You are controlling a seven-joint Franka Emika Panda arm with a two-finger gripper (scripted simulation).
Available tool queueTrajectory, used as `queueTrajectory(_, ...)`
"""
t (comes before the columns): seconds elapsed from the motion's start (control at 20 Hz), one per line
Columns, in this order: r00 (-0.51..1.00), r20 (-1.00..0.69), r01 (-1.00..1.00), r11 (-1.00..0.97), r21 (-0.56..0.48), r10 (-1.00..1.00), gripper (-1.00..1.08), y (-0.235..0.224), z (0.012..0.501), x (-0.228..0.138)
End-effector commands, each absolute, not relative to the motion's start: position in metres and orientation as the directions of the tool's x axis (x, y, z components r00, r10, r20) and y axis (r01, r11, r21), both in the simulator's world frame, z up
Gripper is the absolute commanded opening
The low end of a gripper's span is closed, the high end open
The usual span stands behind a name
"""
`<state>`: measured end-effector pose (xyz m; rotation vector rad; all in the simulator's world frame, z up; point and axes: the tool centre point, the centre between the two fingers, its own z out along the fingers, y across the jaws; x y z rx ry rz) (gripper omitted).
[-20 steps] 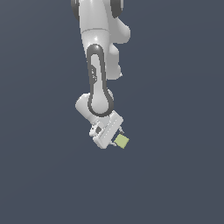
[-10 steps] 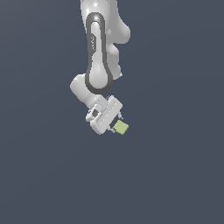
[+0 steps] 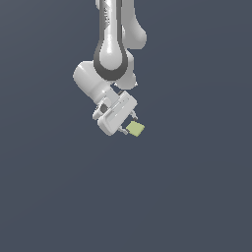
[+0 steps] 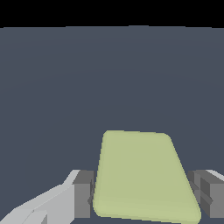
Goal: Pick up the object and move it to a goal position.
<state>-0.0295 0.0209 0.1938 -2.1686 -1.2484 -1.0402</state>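
White glossy robot arm [image 3: 114,49] reaching down, its white hand [image 3: 129,124] tilted, fingers gripping a small matte pale yellow-green cube [image 3: 135,129], plain dark grey-blue backdrop

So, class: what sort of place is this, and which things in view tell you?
Most likely a simulated test scene: a flat, featureless grey background, one white arm, and its gripper shut on a plain cube.

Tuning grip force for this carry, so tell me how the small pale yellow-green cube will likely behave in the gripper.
The small pale yellow-green cube probably stays rigid: its faces look flat and undeformed between the grey fingers. Its flat sides should not roll. Its plain matte surface gives no sign of being slick, and the white gripper dwarfs it, so it is likely light.
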Motion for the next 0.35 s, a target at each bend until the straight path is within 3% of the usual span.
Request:
queueTrajectory(0.0, 0.315, 0.778, 0.865, -0.502, 0.001, 0.544, -1.0, 0.0201, 0.2032, -0.0337)
queueTrajectory(0.3, 0.314, 0.776, 0.866, -0.501, 0.003, 0.546, -1.0, 0.0193, 0.2087, -0.0347)
